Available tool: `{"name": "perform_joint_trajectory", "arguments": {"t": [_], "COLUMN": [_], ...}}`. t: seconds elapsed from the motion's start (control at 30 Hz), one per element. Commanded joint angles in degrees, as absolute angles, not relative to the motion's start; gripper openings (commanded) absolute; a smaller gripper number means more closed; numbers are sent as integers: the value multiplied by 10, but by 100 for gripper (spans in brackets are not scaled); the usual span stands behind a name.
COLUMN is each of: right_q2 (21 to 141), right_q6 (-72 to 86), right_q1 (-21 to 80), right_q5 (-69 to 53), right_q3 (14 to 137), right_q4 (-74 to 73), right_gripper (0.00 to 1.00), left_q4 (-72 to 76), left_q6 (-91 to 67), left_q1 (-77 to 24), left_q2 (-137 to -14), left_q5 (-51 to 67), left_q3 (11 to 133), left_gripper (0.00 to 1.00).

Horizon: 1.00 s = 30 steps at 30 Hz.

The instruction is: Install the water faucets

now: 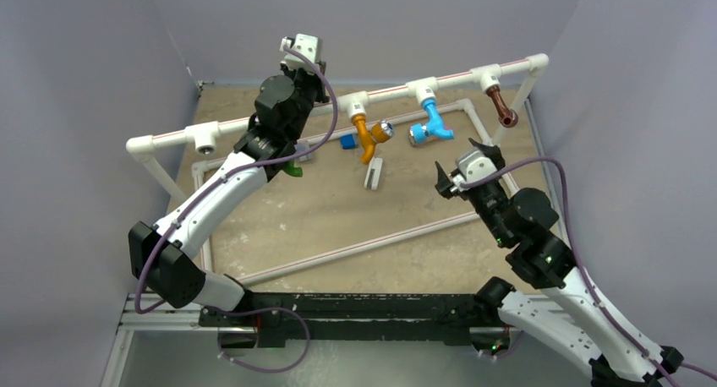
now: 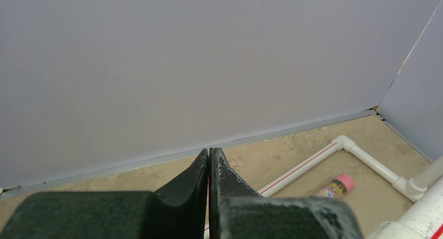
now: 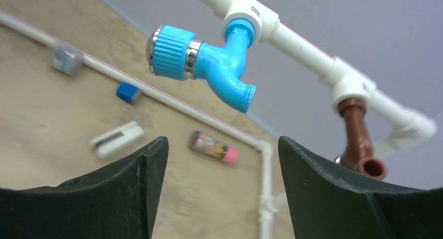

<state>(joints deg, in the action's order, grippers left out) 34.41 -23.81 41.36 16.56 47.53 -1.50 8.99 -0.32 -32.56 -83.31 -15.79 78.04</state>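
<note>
Top view, rail: a white pipe rail (image 1: 461, 78) spans the back of the table on tee sockets.
Top view, fitted: the orange faucet (image 1: 369, 138), blue faucet (image 1: 433, 123) and brown faucet (image 1: 501, 106) each hang from a tee.
Top view, open socket: the empty tee (image 1: 205, 136) at the left end holds nothing.
Top view, partly hidden: the green faucet (image 1: 292, 169) shows just beside the left forearm, below the rail; it seems to hang from a tee hidden behind the arm.
Top view, right gripper (image 1: 459, 159): spread, near the blue faucet but apart from it.
Left wrist view, left gripper (image 2: 209, 151): fingers pressed together, nothing seen between them, aimed at the back wall; a pink-capped cylinder (image 2: 334, 187) lies beyond.
Right wrist view, blue faucet: seated in its tee, above and between the parted fingers, untouched; the brown one hangs to the right.
Progress (judged): all four faucets in view seem installed, the green one too.
</note>
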Motion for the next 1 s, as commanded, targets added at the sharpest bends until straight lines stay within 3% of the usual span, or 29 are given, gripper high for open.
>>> {"name": "perform_joint_trajectory", "arguments": {"t": [0.0, 0.13, 0.43, 0.97], "right_q2": [342, 369, 407, 488], "right_q6": [-541, -709, -983, -1035], "right_q1": [416, 416, 418, 463], "right_q5": [141, 177, 176, 184], "right_q3": [504, 497, 429, 419], "right_q4": [-33, -4, 214, 251], "right_gripper": [78, 79, 81, 78], "left_q4": [-110, -109, -108, -109], "left_q6": [20, 19, 22, 21], "left_q1": [-340, -342, -342, -341], "left_q2": [-901, -899, -898, -905], "left_q5": [-120, -120, -121, -120], "left_q3": [712, 712, 711, 711], "left_gripper": [0, 0, 0, 0]}}
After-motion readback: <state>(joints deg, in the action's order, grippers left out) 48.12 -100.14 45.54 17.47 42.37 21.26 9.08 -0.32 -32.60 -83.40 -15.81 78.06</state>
